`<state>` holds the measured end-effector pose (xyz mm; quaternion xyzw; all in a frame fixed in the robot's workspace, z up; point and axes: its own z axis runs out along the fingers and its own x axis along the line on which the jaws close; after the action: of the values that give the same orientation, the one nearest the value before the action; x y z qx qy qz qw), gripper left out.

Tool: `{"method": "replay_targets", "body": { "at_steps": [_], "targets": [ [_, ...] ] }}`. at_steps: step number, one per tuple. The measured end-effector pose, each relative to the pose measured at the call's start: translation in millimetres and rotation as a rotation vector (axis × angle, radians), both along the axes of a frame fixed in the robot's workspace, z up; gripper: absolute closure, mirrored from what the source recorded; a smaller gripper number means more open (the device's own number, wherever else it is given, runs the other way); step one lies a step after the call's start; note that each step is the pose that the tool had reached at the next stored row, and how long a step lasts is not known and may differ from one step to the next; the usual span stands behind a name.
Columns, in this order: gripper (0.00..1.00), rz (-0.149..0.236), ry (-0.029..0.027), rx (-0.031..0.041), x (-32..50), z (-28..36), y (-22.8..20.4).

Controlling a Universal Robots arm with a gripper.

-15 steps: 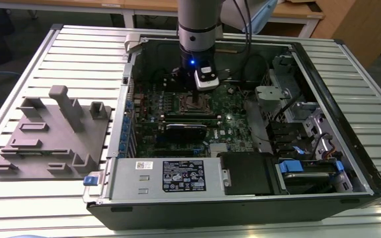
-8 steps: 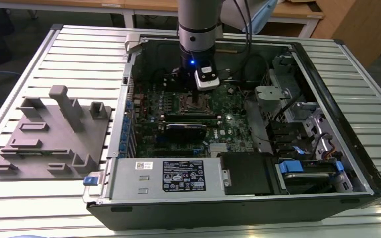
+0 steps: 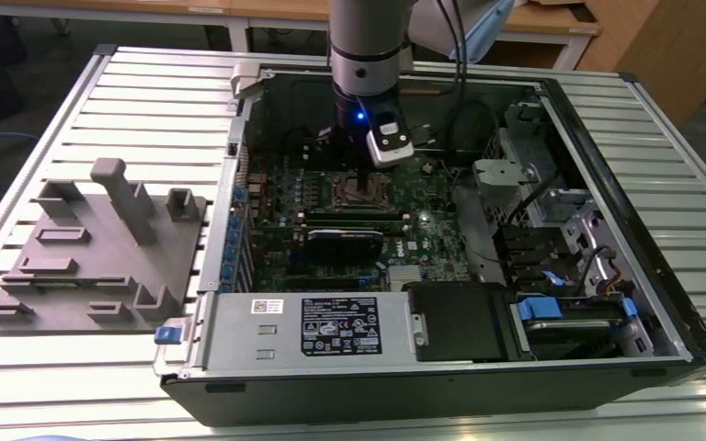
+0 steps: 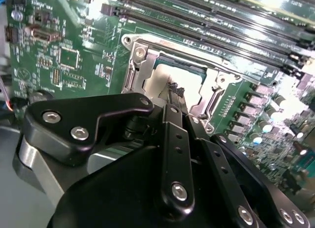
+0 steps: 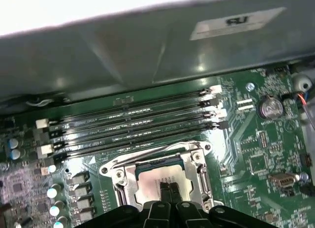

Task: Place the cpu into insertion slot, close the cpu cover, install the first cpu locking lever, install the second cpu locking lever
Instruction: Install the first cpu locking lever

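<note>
The black claw (image 4: 173, 92), fingers pressed together, rests its tips over the silver-grey square cpu (image 5: 160, 178), seated in the silver-rimmed insertion slot (image 5: 118, 175) on the green motherboard (image 5: 266, 154). Risk: off-centre downward pressure could tilt the chip and bend socket contacts.

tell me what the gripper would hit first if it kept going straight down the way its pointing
Most likely the cpu: in both wrist views the gripper points at its silver top, seated in the insertion slot with the silvery frame around it. Whether the tips already touch it is unclear.
</note>
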<state>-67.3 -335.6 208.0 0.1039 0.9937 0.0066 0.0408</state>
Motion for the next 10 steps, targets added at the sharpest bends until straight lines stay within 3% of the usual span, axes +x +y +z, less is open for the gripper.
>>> {"method": "replay_targets", "body": {
  "at_steps": [10],
  "targets": [
    [0.90, 0.108, -0.0006, -0.0034, -0.2, -0.6, -1.2]
  ]
}}
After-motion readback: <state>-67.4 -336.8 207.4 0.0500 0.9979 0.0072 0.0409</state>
